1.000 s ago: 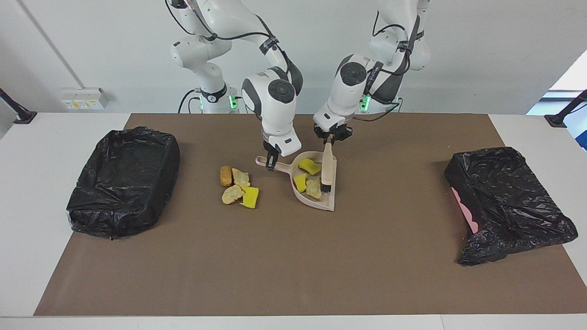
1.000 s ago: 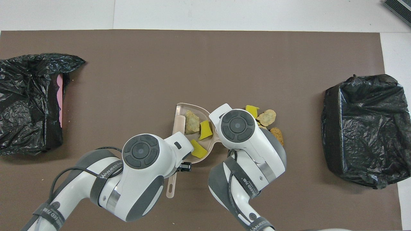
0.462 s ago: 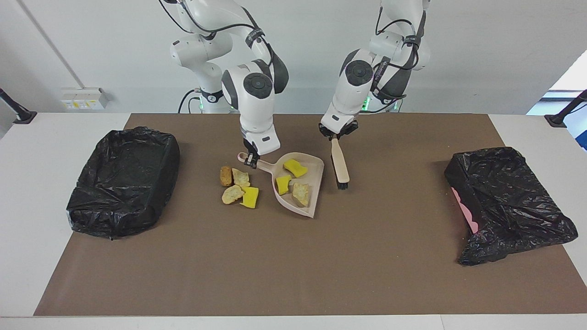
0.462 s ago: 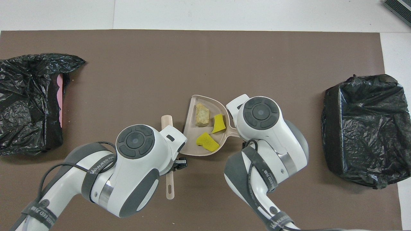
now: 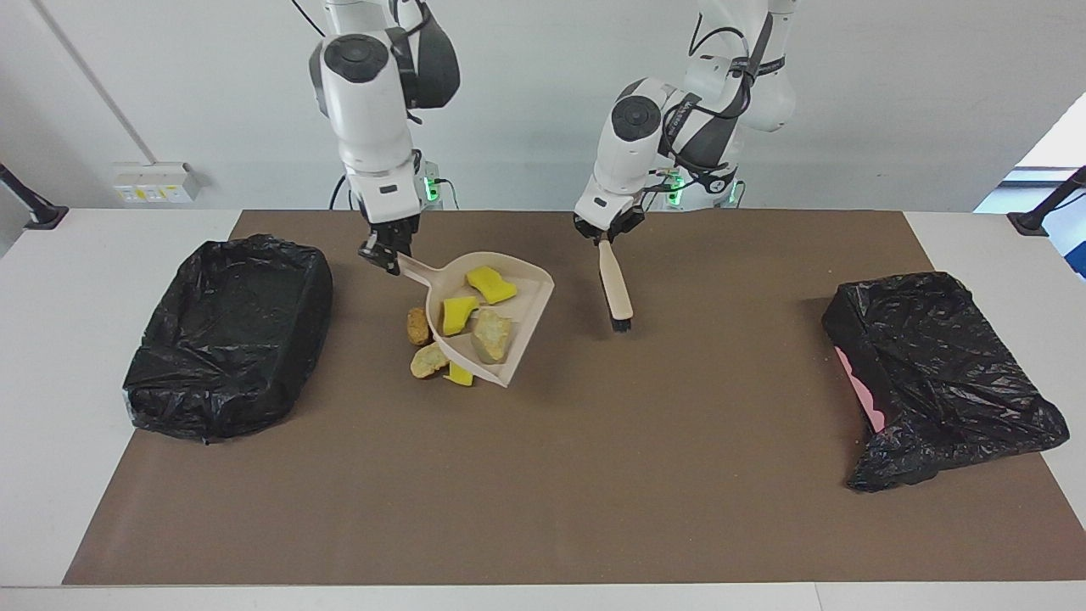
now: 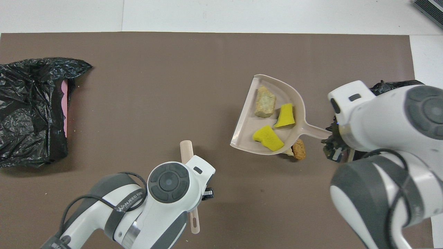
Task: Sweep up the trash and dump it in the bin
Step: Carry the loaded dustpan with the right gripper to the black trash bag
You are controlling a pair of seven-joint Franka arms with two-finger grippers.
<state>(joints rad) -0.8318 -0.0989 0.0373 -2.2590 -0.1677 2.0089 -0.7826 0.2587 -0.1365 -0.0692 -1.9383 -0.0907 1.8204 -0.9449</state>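
Brown mat [image 5: 543,475] covers the white counter [image 5: 102,238], with a black-bagged bin at each end. Trash: three chunks [image 5: 472,311] ride in the beige dustpan [image 5: 526,316], which is lifted off the mat and tilted. The rest [image 5: 427,344] lies on the mat under the pan's edge; some pieces are hidden, so no count. Right end effector [image 5: 383,251] is pinched on the dustpan handle, whose long axis runs from the pan toward the right arm's end. The bagged bin [image 5: 229,335] at that end is the closer one, well apart from the pan, so I'd guess the dump goes there; watch the tilt. Left end effector [image 5: 604,236] is pinched on the brush [image 5: 615,287], bristles down over the mat beside the pan. Other bin [image 5: 933,373] is further off.
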